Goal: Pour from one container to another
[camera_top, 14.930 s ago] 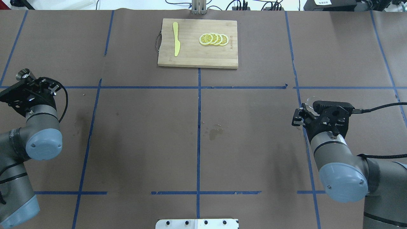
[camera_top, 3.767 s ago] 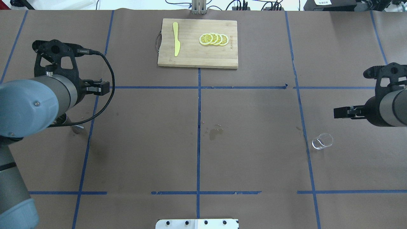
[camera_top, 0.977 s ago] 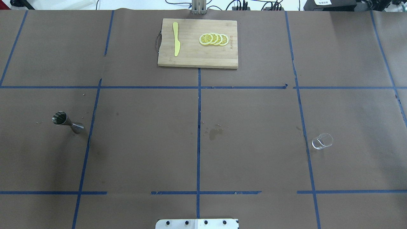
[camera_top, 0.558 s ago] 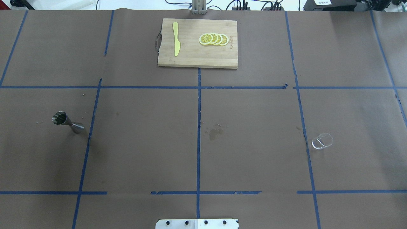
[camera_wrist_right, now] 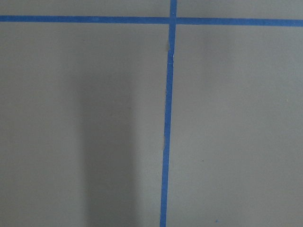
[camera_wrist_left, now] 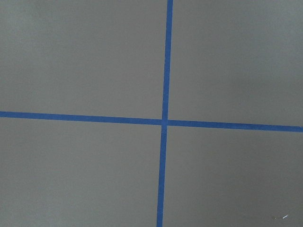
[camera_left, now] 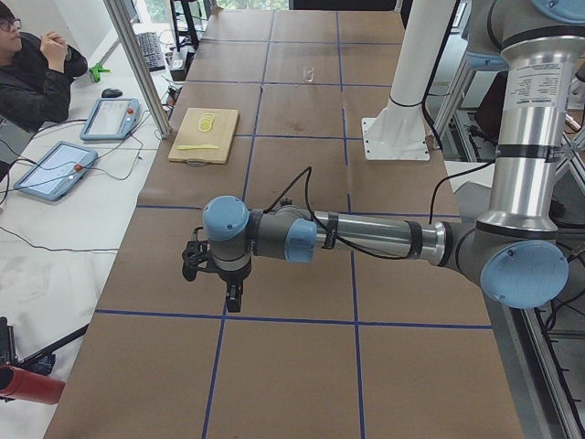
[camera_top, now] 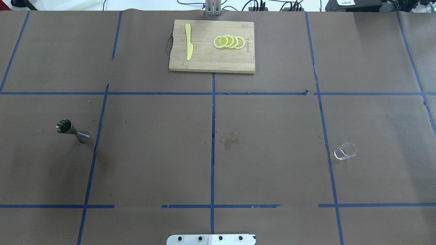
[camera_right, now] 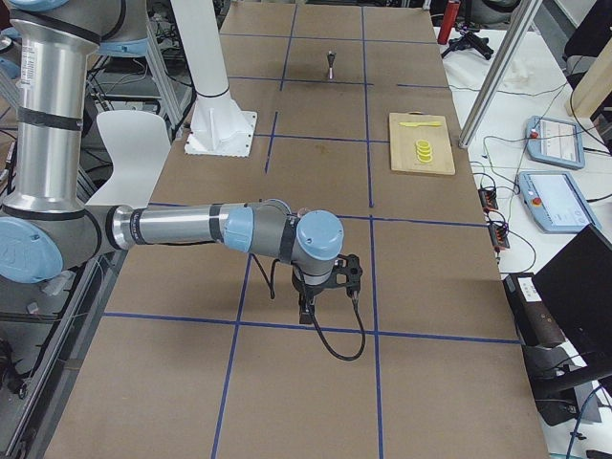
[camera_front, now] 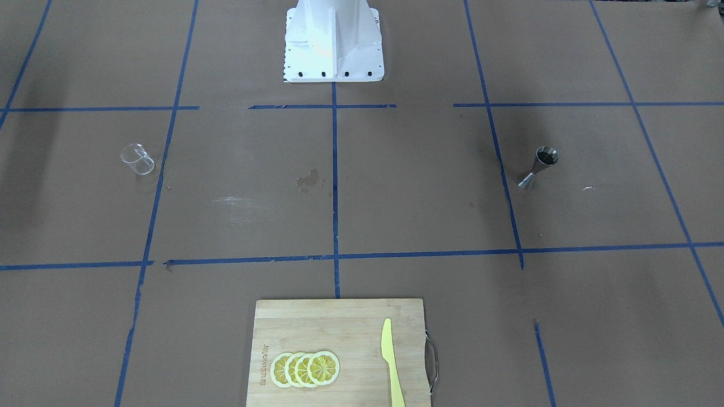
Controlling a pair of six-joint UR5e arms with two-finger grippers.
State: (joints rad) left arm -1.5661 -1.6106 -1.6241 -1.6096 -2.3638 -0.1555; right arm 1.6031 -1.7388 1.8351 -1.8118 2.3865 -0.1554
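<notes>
clear cup (camera_top: 345, 150), steel jigger (camera_top: 73, 131); board logo (camera_top: 248, 45) illegible

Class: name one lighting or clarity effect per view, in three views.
Front-facing view: the white robot base glares, overexposed; the clear cup is faint, low-contrast. Right wrist view: a soft vertical shadow band lies left of the tape. Overhead view: the steel jigger is crisp.

The left claw (camera_left: 234, 300) and right claw (camera_right: 306, 310) show only in side views, too small to judge their jaws' spread.
</notes>
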